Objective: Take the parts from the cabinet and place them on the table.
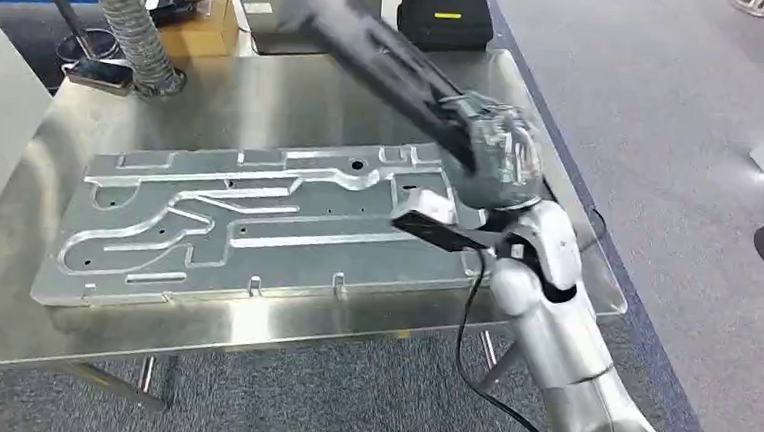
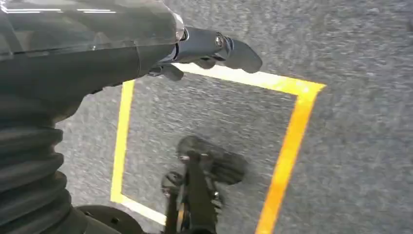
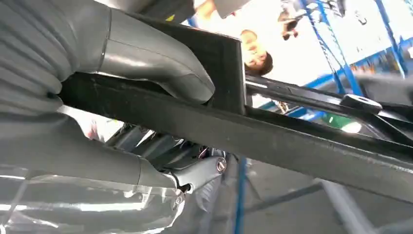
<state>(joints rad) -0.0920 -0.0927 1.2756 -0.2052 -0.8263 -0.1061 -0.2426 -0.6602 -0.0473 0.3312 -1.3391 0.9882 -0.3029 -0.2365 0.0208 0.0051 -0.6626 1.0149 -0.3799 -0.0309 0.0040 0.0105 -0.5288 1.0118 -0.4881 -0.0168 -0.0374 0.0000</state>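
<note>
Black angular part (image 1: 368, 45), gripped by right robot hand (image 1: 497, 153)

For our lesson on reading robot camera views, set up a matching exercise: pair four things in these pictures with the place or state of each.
Things:
1. black frame part
2. machined aluminium plate
3. black case
4. left hand

Places or states:
A. lying flat on the steel table
B. hanging over a yellow-taped floor square
C. held in the right hand, above the table
D. at the table's far edge

Pairs: 1-C, 2-A, 3-D, 4-B
</note>
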